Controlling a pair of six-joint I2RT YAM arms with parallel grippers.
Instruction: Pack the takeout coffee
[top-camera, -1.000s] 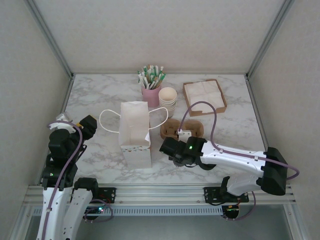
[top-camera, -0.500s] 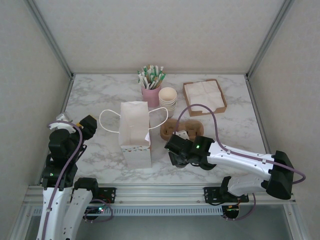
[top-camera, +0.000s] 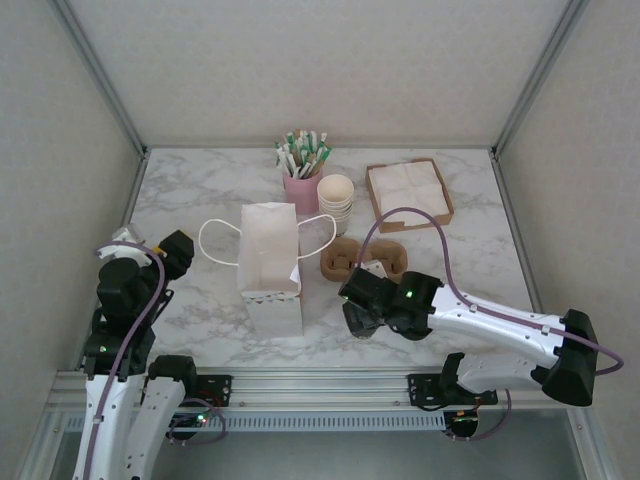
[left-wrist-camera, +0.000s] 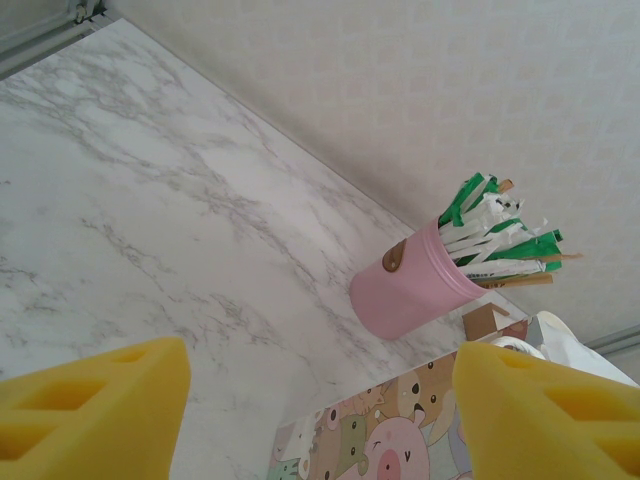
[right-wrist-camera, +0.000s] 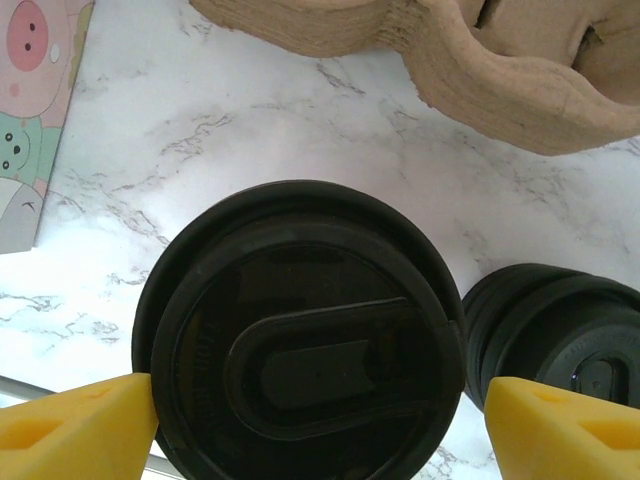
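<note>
1 takeout coffee (right-wrist-camera: 300, 340) below right claw (right-wrist-camera: 318, 400)

Takeout coffee (right-wrist-camera: 300, 340) upright (black lid on), on marble tabletop (right-wrist-camera: 250, 110).

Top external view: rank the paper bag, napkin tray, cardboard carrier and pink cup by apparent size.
1. paper bag
2. napkin tray
3. cardboard carrier; its near edge lies partly behind the right arm, so its gap to the tray is unsure
4. pink cup
</note>
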